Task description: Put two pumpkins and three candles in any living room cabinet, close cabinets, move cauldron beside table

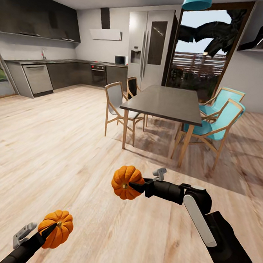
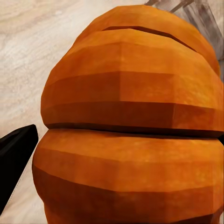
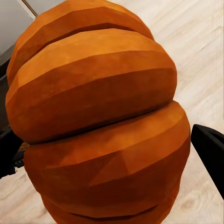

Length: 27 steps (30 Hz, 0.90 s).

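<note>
Here both pumpkins are in hand and off the floor: one pumpkin (image 1: 56, 228) clamped in the left pincer (image 1: 48, 229), the other pumpkin (image 1: 127, 182) clamped in the right pincer (image 1: 137, 185), short of the dining table (image 1: 165, 102). This looks like the carrying step; next, drive to the living-room cabinet and open a drawer.

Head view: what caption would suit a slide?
Each gripper holds a pumpkin, left and right, above wood floor facing a dining table.
</note>
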{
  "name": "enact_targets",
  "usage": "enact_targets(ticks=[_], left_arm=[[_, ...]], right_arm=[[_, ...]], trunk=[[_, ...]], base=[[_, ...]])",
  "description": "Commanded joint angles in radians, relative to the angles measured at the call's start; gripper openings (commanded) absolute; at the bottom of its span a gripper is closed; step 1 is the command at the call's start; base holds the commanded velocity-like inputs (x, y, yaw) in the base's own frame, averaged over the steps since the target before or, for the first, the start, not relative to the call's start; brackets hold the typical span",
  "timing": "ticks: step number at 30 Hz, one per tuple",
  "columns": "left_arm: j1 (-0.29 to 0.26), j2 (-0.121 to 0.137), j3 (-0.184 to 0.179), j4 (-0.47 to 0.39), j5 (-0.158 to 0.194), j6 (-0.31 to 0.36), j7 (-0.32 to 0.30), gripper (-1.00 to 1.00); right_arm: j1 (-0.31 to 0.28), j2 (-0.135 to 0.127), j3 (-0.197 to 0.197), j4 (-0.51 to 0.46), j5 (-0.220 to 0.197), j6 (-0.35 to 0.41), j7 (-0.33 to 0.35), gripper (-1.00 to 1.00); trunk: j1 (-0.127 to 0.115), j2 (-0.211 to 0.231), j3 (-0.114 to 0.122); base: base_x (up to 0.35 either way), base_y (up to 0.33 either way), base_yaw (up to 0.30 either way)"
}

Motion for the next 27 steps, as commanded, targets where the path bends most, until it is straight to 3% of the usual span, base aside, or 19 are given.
enact_targets(ticks=[1,6,17,22,27], left_arm=[[0.000,0.000,-0.001,0.000,0.001,0.000,0.000,-1.00],[0.001,-0.001,-0.006,-0.001,0.001,-0.005,-0.007,-1.00],[0.007,0.000,-0.008,0.000,-0.004,-0.013,-0.018,-1.00],[0.007,-0.001,-0.007,0.000,-0.004,-0.015,-0.017,-1.00],[0.007,-0.002,-0.007,0.000,-0.005,-0.016,-0.017,-1.00]], right_arm=[[0.000,0.000,0.000,0.000,-0.009,0.002,0.000,-1.00],[0.001,-0.006,-0.002,0.000,-0.009,0.001,0.001,-1.00],[0.002,-0.002,-0.003,0.000,-0.009,-0.010,0.002,-1.00],[0.002,-0.001,-0.005,0.000,-0.009,-0.012,0.001,-1.00],[0.002,0.000,-0.009,0.000,-0.008,-0.013,0.001,-1.00]], trunk=[[-0.004,0.007,0.003],[-0.023,0.042,0.016],[-0.023,0.042,0.012],[-0.023,0.042,0.011],[-0.023,0.042,0.010]], base=[[0.000,0.000,0.282],[0.000,0.000,0.282],[0.005,0.003,0.282],[0.181,0.127,0.236],[0.262,0.217,0.028]])
